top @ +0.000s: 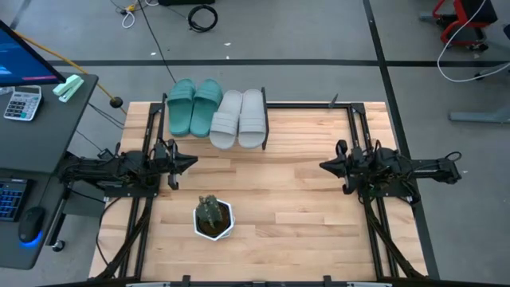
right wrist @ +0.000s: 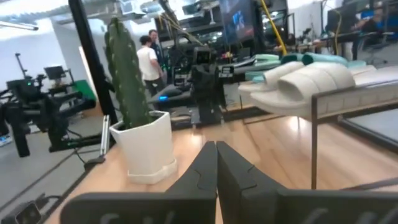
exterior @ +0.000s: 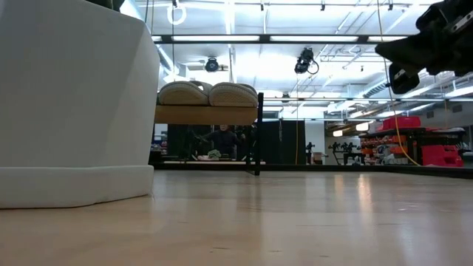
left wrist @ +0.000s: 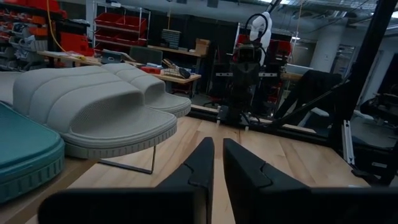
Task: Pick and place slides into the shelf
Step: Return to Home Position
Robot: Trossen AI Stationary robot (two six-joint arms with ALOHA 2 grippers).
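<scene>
as the wooden table (top: 303, 207) spreads beneath both arms, we see the shelf (top: 265, 131) at its far edge bearing four slides side by side: two teal slides (top: 194, 105) (toward the left arm) and two grey slides (top: 239, 118). the potted cactus (top: 213, 217) stands near the front. the left gripper (top: 194, 162) and right gripper (top: 322, 166) hover well apart, fingers drawn together, grasping nothing.

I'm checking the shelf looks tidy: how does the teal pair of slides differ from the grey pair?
Colour: the teal pair is green, the grey pair pale. Place: in the high view the teal pair fills the left half of the shelf, the grey pair its right. Reach: the grey pair extends nearer the arms than the teal pair. Both rest strap up, side by side; the left gripper and right gripper touch neither.
</scene>
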